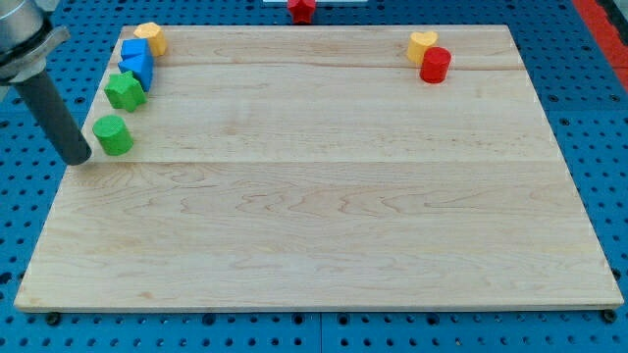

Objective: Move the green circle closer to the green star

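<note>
The green circle (114, 134) lies near the left edge of the wooden board (324, 196). The green star (125, 90) lies just above it toward the view's top, a small gap between them. My tip (78, 159) is at the lower end of the dark rod, just left of and slightly below the green circle, close to it or touching it.
Two blue blocks (137, 61) and a yellow block (150, 38) line up above the green star along the left edge. A yellow heart (422, 44) and a red cylinder (435, 65) sit at the top right. A red block (301, 9) lies off the board at the top.
</note>
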`<state>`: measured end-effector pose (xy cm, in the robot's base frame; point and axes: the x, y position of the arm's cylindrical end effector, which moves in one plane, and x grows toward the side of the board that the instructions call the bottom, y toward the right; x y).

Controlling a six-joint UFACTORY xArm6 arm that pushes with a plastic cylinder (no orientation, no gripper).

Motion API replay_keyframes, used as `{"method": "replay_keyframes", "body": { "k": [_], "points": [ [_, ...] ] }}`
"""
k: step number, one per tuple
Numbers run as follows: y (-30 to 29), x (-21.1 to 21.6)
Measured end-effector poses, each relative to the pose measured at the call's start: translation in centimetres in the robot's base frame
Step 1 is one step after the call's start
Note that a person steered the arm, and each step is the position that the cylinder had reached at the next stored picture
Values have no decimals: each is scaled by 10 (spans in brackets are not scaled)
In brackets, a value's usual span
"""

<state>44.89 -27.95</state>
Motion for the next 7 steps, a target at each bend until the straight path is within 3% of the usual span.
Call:
{"method": "replay_keyframes", "body": {
  "k": [2,7],
  "points": [
    [-6,12],
    [-5,-4]
  ]
}}
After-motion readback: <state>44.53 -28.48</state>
